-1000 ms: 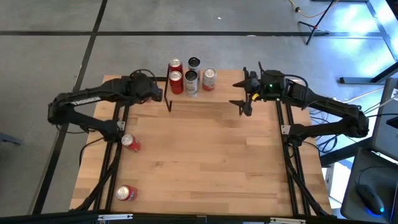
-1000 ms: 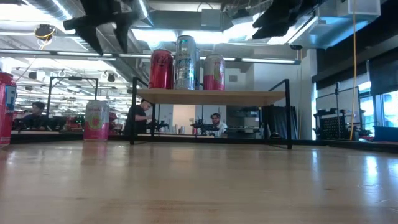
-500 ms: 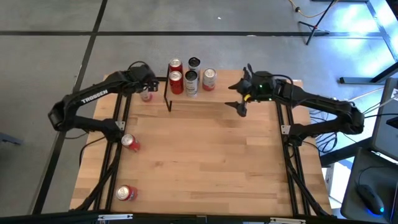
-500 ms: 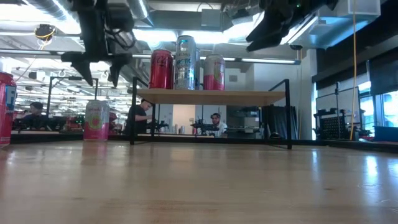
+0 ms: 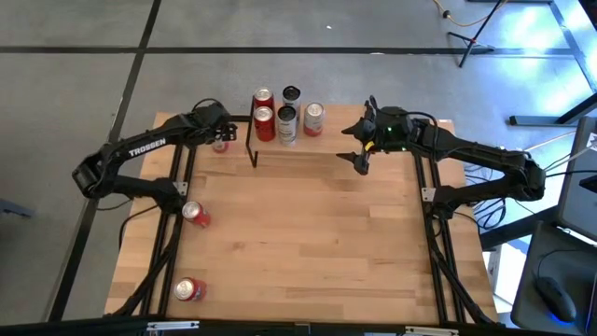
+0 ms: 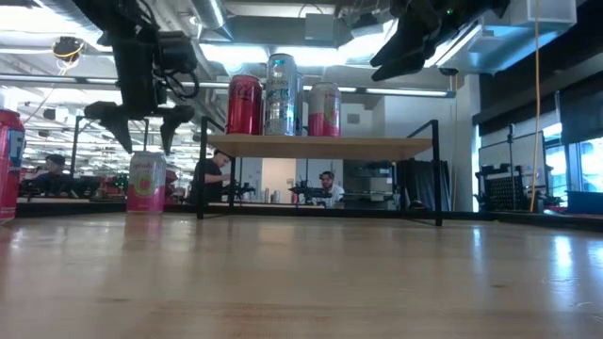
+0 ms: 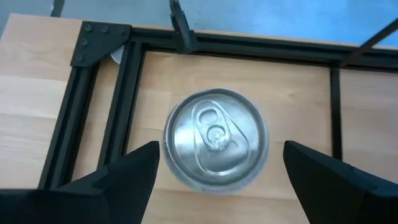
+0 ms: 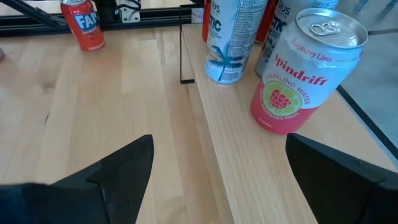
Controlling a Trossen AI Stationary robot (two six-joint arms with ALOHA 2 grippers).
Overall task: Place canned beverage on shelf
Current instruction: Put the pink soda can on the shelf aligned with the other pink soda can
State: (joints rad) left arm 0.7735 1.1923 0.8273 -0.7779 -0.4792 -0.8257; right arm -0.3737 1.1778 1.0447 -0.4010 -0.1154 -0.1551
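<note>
A pink canned beverage [image 6: 146, 181] stands upright on the table left of the shelf [image 6: 320, 146]; the left wrist view shows its silver top [image 7: 216, 140]. My left gripper [image 6: 144, 143] hangs open just above it, one finger to each side of the top, touching nothing. Several cans stand on the shelf's left end, among them a raspberry can [image 8: 298, 74] and a white-blue can [image 8: 230, 37]. My right gripper [image 5: 359, 154] hovers open above the shelf's right part, well clear of the board [image 8: 273, 168].
Two red cans [image 5: 194, 214] [image 5: 189, 289] stand on the table along its left side; one shows at the low view's left edge [image 6: 8, 165]. A thin black shelf leg [image 5: 252, 154] stands close to the right of the pink can. Bare tabletop [image 5: 308, 243] lies toward the near edge.
My left gripper has come down over the pink can, rolling a little, still open. The can has not moved. My right gripper has shifted slightly toward the cans on the shelf and has since kept still.
</note>
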